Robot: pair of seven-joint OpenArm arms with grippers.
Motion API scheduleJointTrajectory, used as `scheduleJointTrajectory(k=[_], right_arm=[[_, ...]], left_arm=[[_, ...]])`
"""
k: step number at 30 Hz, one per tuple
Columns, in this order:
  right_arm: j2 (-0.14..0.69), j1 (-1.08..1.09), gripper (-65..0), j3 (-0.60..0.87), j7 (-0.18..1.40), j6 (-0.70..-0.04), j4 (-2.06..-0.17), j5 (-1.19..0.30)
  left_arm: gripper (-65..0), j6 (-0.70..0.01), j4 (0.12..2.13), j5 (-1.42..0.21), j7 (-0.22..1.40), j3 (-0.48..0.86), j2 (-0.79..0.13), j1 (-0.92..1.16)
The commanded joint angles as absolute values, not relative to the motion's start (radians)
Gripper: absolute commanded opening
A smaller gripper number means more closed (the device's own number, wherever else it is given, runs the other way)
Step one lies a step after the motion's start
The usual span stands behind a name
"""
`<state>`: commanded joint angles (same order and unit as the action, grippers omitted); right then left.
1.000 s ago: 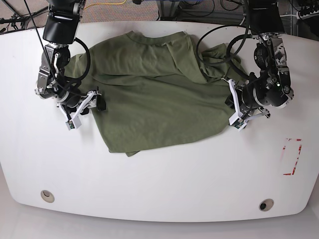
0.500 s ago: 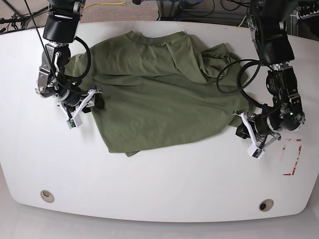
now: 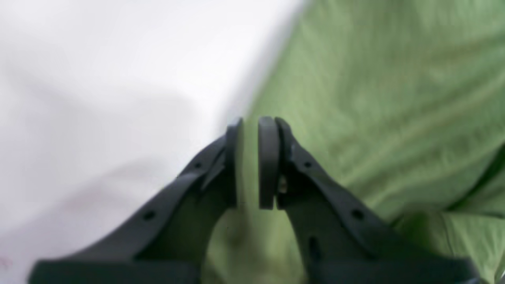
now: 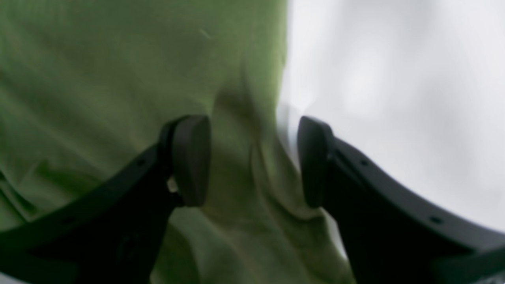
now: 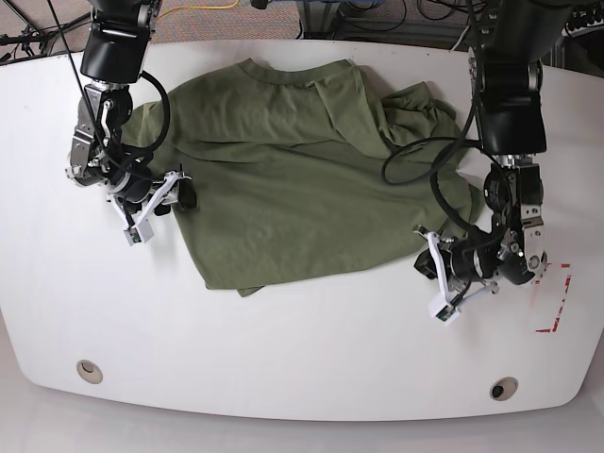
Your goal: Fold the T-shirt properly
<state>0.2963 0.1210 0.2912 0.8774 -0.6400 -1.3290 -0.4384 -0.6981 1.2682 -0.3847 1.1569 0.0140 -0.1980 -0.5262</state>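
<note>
White table (image 5: 302, 359) fills the base view, with the olive T-shirt (image 5: 302, 170) spread crumpled across its upper middle. At left, the right gripper (image 4: 252, 161) stands spread astride the shirt's hem. At lower right, the left gripper (image 3: 250, 161) is nearly pressed together, a thin gap showing at the shirt's edge.

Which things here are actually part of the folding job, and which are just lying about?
Part of the job:
- T-shirt
- right end effector, astride the shirt's edge
- left end effector, at the opposite edge

Just there:
- white table
- red tape marks
- two round table fittings
</note>
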Motion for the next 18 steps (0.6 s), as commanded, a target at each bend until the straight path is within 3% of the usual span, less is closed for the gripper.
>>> scheduleJointTrajectory(k=[7,9,18], right_arm=[[0.297,0.118,-30.3,0.293,0.879,-0.641,-1.327,-0.439],[0.295,0.118,-30.3,0.291,0.872,-0.640,-1.326,-0.444],[0.296,0.121,-30.7,0.290,0.871,-0.643,-1.327,-0.441]], left_arm=[[-41.9,-0.698,1.278,-0.386,1.164,0.020,-0.206,-0.551],[-37.1,-0.698,1.295,-0.387,1.191,0.052,-0.210,-0.555],[-36.2,-0.698,1.352,-0.392,1.202,0.064,-0.196,-0.509]])
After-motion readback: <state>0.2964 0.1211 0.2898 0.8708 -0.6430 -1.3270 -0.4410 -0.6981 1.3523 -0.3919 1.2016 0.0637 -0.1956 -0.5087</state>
